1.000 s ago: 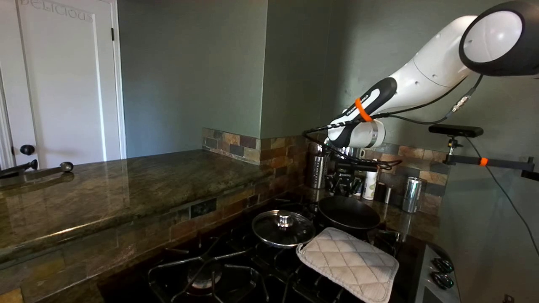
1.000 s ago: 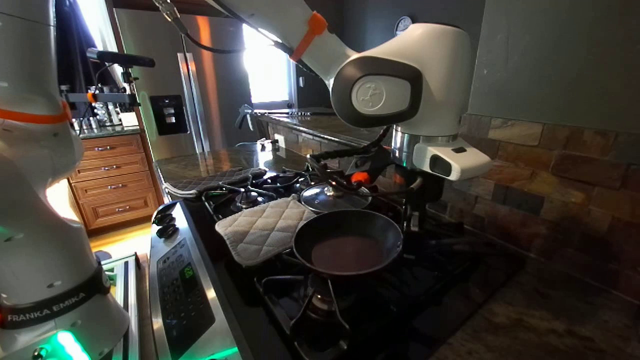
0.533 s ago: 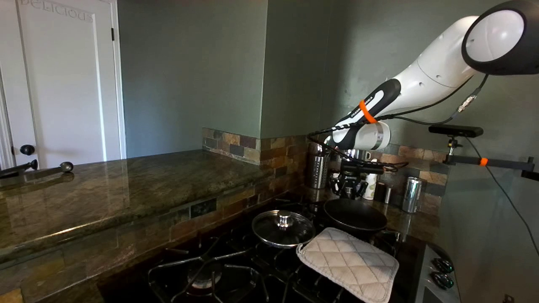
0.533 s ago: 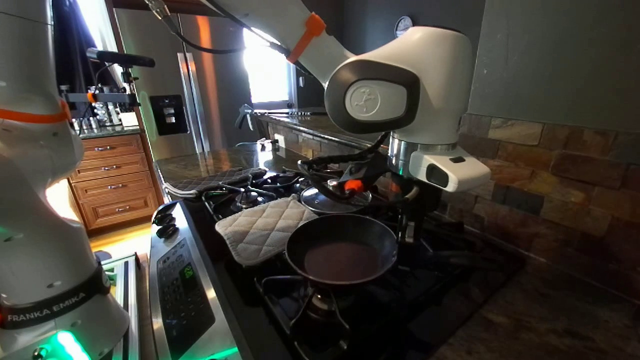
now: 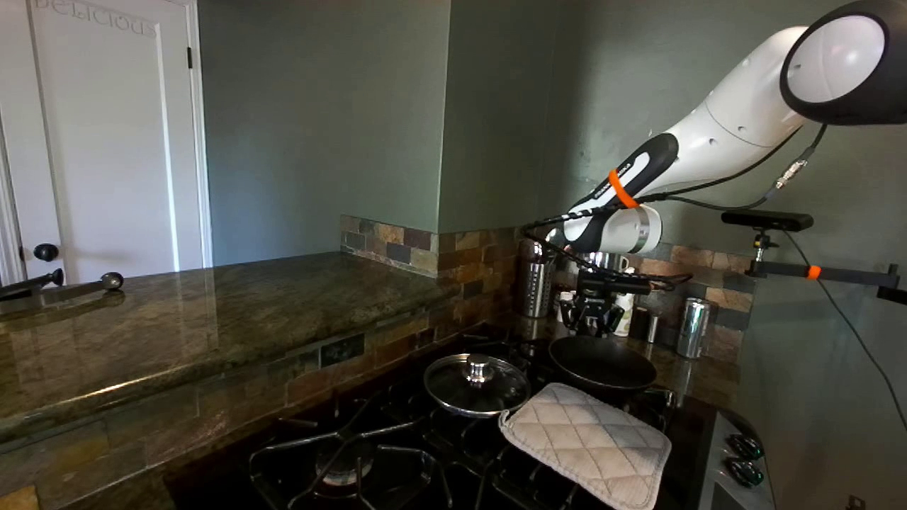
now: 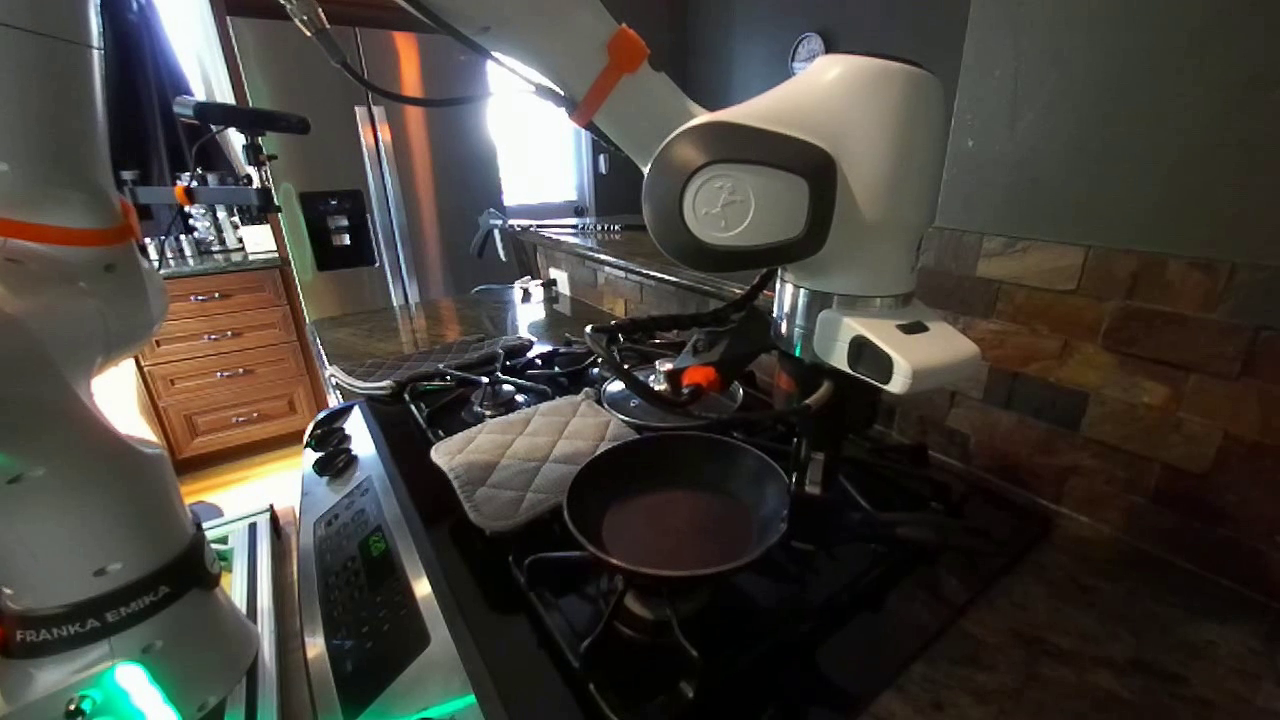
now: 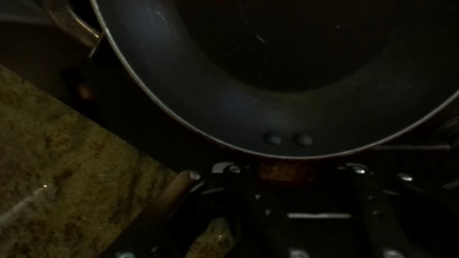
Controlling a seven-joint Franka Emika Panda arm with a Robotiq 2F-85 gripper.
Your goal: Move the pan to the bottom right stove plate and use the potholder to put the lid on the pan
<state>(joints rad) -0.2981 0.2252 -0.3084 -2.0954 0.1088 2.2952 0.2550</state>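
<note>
The dark pan (image 6: 680,515) is over the stove, partly above a burner grate; it also shows in an exterior view (image 5: 602,363). I cannot tell if it touches the grate. My gripper (image 6: 808,470) is at the pan's handle side, with fingers on both sides of the handle just outside the rim in the wrist view (image 7: 291,172). The handle is mostly hidden and the wrist view is dark. The glass lid (image 5: 471,393) with its steel knob lies on the stove beside the pan. The cream quilted potholder (image 5: 592,446) lies flat on the grates, close to lid and pan.
A burner grate (image 6: 600,640) extends in front of the pan. The control panel (image 6: 375,570) runs along the stove edge. Steel canisters (image 5: 694,327) and bottles stand behind the pan. A tiled wall (image 6: 1100,350) rises near the arm. A dark quilted pad (image 6: 430,362) lies farther off.
The pan and my gripper have moved together, away from the lid, toward the front grate near the stove's control side. The lid and potholder have not moved.
</note>
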